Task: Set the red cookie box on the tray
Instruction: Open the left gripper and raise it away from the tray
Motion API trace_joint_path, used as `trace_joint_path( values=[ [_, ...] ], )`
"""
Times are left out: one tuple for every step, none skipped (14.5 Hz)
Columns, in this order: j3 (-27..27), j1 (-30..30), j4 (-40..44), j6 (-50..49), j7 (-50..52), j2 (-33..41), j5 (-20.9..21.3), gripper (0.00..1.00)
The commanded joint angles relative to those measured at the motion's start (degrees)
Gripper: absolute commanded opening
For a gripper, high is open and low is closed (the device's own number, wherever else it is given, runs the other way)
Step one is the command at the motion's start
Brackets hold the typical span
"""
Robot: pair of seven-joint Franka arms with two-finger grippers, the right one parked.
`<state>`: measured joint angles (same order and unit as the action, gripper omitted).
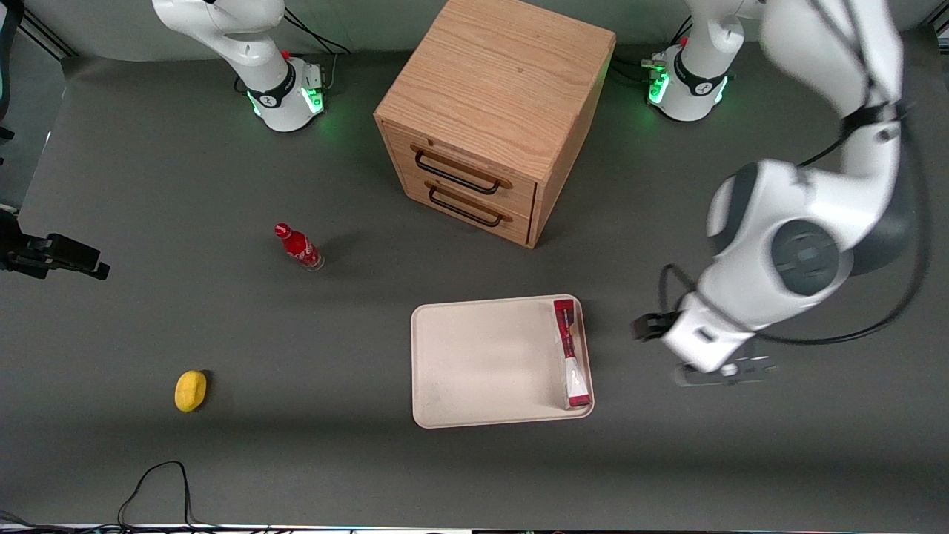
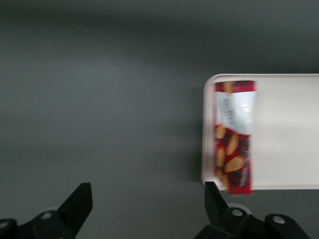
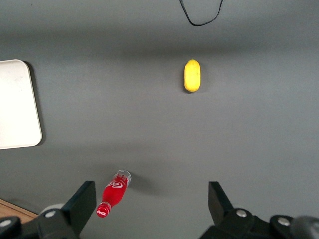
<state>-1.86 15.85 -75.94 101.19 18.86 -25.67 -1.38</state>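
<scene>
The box [image 1: 571, 356] lies on the tray [image 1: 482, 363] along its right rim in the front view. My claw [image 1: 723, 371] hangs spread and empty over bare bench at right, so I judge placement done; next I'd just retract.

My gripper [image 2: 144, 209], fingers spread wide, is matt black plastic above the matt grey table [image 1: 222, 445]. The red cookie box [image 1: 571, 354] looks like glossy printed card. It lies on the smooth cream tray [image 1: 474, 363].
</scene>
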Motion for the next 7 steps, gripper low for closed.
trace_joint_path(
  values=[
    [-0.07,-3.44,-11.56,-1.26,-3.20,10.70,0.23,1.00],
    [-0.07,-4.67,-14.99,-1.26,-4.43,14.04,0.58,1.00],
    [-0.07,-6.51,-18.07,-1.17,-5.49,17.29,0.76,1.00],
    [0.02,-7.84,-20.71,-1.17,-6.28,20.28,0.76,1.00],
    [0.10,-9.33,-23.17,-1.17,-7.16,23.27,0.85,1.00],
    [0.45,-10.74,-24.94,-1.26,-7.87,25.74,0.85,1.00],
    [0.72,-12.14,-26.35,-1.26,-8.57,27.94,0.85,1.00]
  ],
)
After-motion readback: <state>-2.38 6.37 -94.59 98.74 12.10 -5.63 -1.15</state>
